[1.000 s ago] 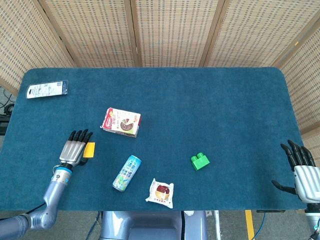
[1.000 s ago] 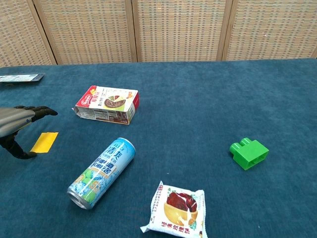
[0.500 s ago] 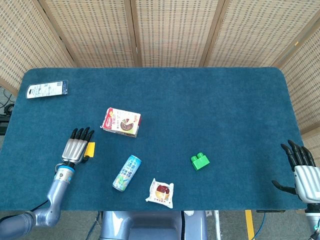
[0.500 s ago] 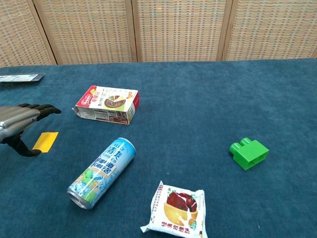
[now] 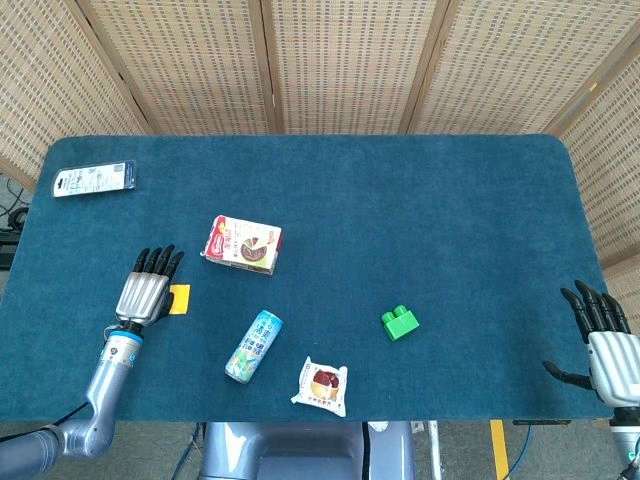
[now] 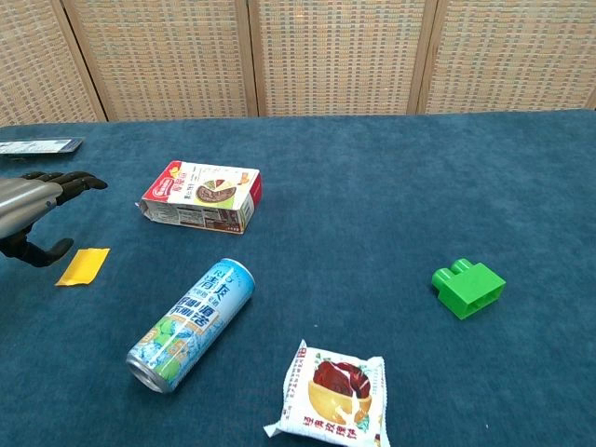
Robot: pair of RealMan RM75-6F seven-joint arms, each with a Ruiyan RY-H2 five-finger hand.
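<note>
My left hand (image 5: 147, 290) hovers over the blue table's left side with its fingers stretched out, holding nothing; its fingers (image 6: 58, 184) show at the left edge of the chest view. A small yellow card (image 5: 180, 299) (image 6: 82, 266) lies flat just right of that hand, apart from it. My right hand (image 5: 606, 338) stays at the table's near right corner, fingers spread and empty. It does not show in the chest view.
A red-and-white snack box (image 5: 243, 244) (image 6: 202, 196) lies behind a drink can (image 5: 254, 346) (image 6: 191, 324) on its side. A white snack packet (image 5: 321, 385) (image 6: 330, 394), a green block (image 5: 399, 322) (image 6: 467, 287) and a dark blister pack (image 5: 94, 179) lie on the blue cloth (image 5: 420, 220).
My left hand has moved slightly forward and lifted off the yellow card, which now lies fully uncovered. The right hand has not moved.
</note>
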